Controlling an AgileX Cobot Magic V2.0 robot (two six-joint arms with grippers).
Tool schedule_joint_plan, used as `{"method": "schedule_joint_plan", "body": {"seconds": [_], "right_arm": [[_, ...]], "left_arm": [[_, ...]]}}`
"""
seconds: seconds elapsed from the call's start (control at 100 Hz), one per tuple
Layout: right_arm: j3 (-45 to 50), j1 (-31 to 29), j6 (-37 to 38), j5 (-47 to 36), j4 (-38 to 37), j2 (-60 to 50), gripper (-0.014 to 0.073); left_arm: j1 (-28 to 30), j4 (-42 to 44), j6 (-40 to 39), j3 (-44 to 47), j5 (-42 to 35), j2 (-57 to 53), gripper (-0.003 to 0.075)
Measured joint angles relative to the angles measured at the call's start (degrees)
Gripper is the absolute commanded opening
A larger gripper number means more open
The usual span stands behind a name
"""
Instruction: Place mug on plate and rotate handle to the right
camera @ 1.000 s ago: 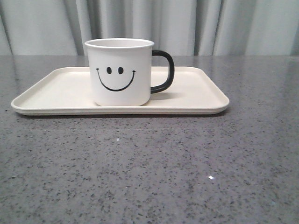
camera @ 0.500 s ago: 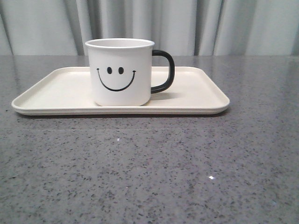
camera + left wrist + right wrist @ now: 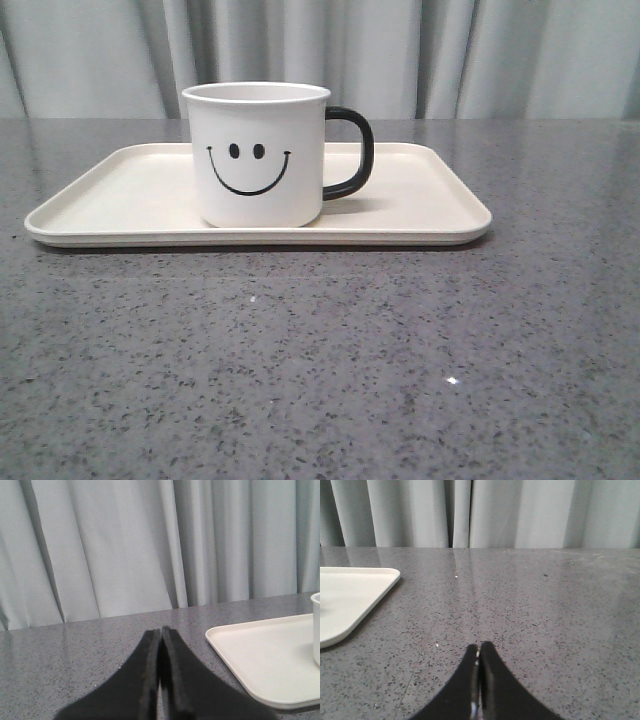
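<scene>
Mug: I see the mug [image 3: 257, 155] standing upright on the plate [image 3: 420, 200], a little left of the plate's middle; white, smooth, straight-walled, with a rolled rim and a black smiley face towards the front camera.
Handle: the handle [image 3: 352, 152] is a glossy black C-shaped loop on the mug's right side, over bare plate.
Plate: cream, flat, matte, rectangular with rounded corners and a low raised rim; far wider than the mug (only one end shows in each wrist view).
Table: the table [image 3: 320, 360] under the plate is grey speckled stone-like surface, faintly glossy.
Curtain: a pale grey curtain [image 3: 400, 55] in soft vertical folds hangs behind the plate, past the table's far edge.
Left gripper: I read the left gripper [image 3: 160, 632] as pressed together, black tapered fingers touching, holding nothing; it sits left of the plate, apart from it.
Right gripper: the right gripper [image 3: 479, 647] is likewise pressed together and empty, right of the plate, apart from it.
Obstructions: nothing stands between either gripper and the plate.
</scene>
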Motion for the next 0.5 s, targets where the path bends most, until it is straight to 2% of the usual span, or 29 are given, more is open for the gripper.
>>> {"method": "schedule_joint_plan", "body": {"seconds": [0.5], "right_arm": [[0.0, 0.0, 0.0, 0.0, 0.0, 0.0, -0.0111]], "left_arm": [[0.0, 0.0, 0.0, 0.0, 0.0, 0.0, -0.002]]}}
